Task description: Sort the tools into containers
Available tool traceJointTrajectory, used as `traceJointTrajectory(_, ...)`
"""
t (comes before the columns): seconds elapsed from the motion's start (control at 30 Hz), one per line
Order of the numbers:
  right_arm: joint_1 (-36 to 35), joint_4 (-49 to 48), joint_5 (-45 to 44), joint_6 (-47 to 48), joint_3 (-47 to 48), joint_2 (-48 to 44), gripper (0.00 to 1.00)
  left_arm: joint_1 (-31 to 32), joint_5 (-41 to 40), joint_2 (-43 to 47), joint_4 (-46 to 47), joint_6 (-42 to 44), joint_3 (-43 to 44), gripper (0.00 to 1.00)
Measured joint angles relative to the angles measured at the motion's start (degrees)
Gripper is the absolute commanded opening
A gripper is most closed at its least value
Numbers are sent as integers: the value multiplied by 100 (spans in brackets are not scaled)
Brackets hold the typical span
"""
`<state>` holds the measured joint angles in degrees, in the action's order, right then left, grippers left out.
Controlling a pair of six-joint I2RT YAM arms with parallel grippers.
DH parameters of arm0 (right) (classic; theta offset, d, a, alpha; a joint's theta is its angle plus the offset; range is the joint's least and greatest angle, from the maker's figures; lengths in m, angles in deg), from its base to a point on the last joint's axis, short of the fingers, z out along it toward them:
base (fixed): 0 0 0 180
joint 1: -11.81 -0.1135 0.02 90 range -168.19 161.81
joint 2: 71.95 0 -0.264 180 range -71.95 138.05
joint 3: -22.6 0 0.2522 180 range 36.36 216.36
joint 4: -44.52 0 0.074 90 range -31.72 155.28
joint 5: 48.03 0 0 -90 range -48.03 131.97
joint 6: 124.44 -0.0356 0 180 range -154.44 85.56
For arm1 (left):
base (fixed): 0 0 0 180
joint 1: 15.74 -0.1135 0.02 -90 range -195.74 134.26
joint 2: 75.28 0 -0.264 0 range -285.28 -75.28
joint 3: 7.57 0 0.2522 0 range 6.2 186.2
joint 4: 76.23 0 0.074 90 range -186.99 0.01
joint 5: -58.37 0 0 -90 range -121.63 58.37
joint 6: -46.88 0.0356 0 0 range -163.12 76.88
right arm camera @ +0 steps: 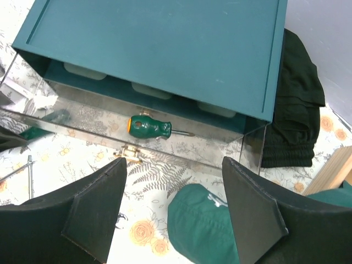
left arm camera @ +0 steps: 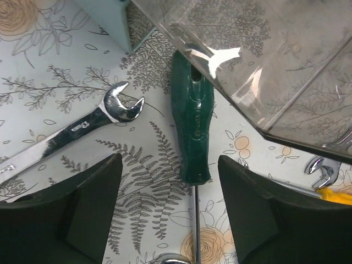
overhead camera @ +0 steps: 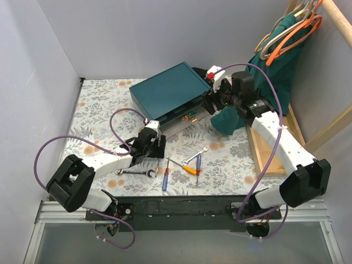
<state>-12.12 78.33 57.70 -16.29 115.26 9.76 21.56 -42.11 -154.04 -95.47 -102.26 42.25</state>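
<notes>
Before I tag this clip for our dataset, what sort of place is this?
Likely a staged robot test cell, not a home: plain grey walls box in a floral-covered table, with hangers on a wooden rail as props.

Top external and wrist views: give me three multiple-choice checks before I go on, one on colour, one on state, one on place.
1. What colour is the handle of the stubby screwdriver in the open clear drawer?
A) red B) blue C) green
2. How is the right claw?
A) open B) shut on the stubby screwdriver C) shut on the drawer front
3. Where does the long dark green plastic-handled screwdriver lie?
A) in the drawer B) on the floral table cover, between the left claw's fingers C) in the right claw

Key: 1 C, the handle is green with an orange end; 2 A, its fingers stand wide apart, gripping nothing; 3 B, the left wrist view shows it flat on the cover.
</notes>
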Motion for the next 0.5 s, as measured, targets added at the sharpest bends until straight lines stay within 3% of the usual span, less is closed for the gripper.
traceJointTrajectory(0.23,0,-133,-70,-42,-417,-348,77,101,-57,-299,120,-271,24,61)
traceJointTrajectory(0.37,0,-208,-107,-48,-501,-361,77,109,-98,-400,160,-474,72,39)
traceJointTrajectory(0.4,0,-227,-118,-46,-522,-372,77,109,-107,-424,160,-518,103,29)
traceJointTrajectory(0.5,0,-227,-177,-44,-588,-435,77,109,-114,-455,52,-581,205,23)
